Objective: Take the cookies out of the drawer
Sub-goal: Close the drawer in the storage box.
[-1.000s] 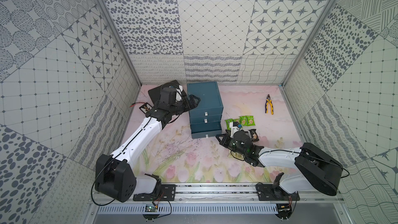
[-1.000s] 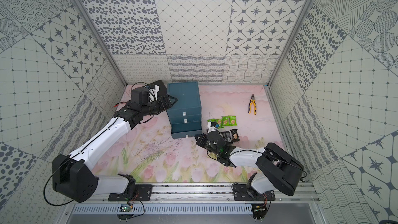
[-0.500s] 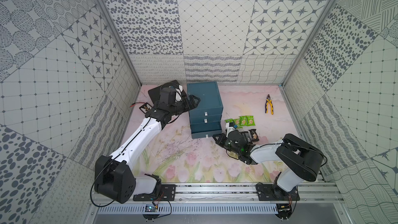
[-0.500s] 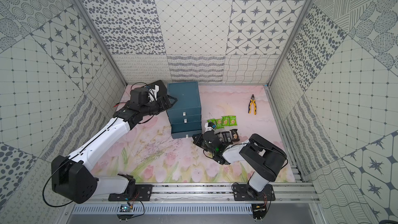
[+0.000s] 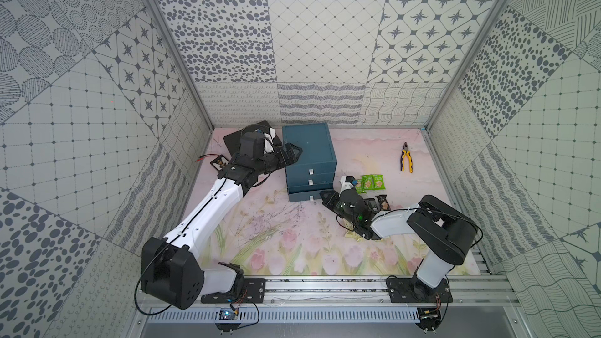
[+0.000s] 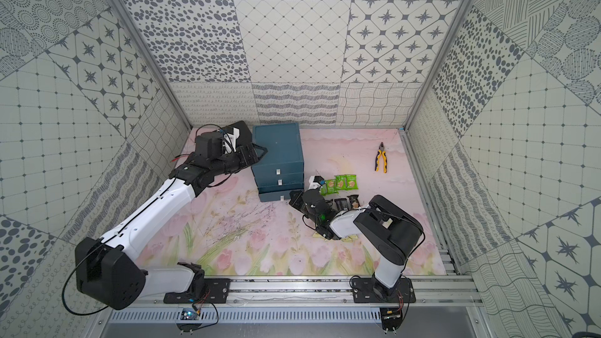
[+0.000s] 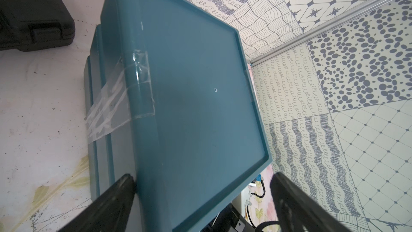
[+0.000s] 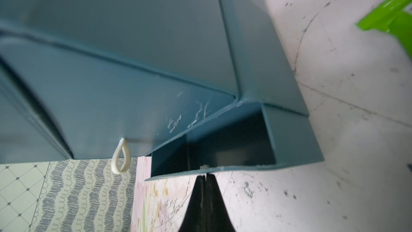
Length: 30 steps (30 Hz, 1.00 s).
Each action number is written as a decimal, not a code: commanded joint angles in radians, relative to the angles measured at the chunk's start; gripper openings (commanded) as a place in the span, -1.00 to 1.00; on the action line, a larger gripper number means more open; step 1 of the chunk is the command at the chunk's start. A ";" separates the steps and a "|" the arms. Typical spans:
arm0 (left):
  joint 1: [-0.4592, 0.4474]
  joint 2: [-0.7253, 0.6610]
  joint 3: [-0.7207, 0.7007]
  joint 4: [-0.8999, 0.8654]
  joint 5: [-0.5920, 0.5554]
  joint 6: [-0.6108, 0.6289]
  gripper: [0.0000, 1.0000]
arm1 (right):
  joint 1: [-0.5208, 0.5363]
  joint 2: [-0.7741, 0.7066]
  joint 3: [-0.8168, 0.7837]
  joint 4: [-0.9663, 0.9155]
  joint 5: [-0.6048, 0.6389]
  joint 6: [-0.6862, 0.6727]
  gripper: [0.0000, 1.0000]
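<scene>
Boxy smooth teal drawer (image 5: 304,196), flat glossy green cookies (image 5: 370,183), perhaps foil

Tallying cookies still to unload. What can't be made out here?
- Bottom drawer interior: only a dark sliver in the right wrist view; covered from above in both top views.
- Pale packets: mostly under the right arm in both top views.
- Green packet: blurred, cut by the right wrist view's edge.

The drawer unit (image 5: 309,147) is teal, the cookies (image 5: 372,183) bright green, the pliers (image 5: 406,161) yellow-handled — the mat (image 5: 276,238) pink floral.
</scene>
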 commanded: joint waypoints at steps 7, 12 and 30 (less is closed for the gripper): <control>0.004 0.006 0.007 0.071 0.098 -0.020 0.98 | 0.023 -0.061 -0.066 0.016 0.139 -0.042 -1.00; 0.002 0.020 0.000 0.094 0.100 -0.025 0.98 | 0.022 -0.114 -0.084 -0.101 0.122 -0.053 -1.00; 0.000 0.045 -0.008 0.095 0.115 -0.021 0.98 | -0.039 0.120 0.045 0.125 0.010 0.007 -1.00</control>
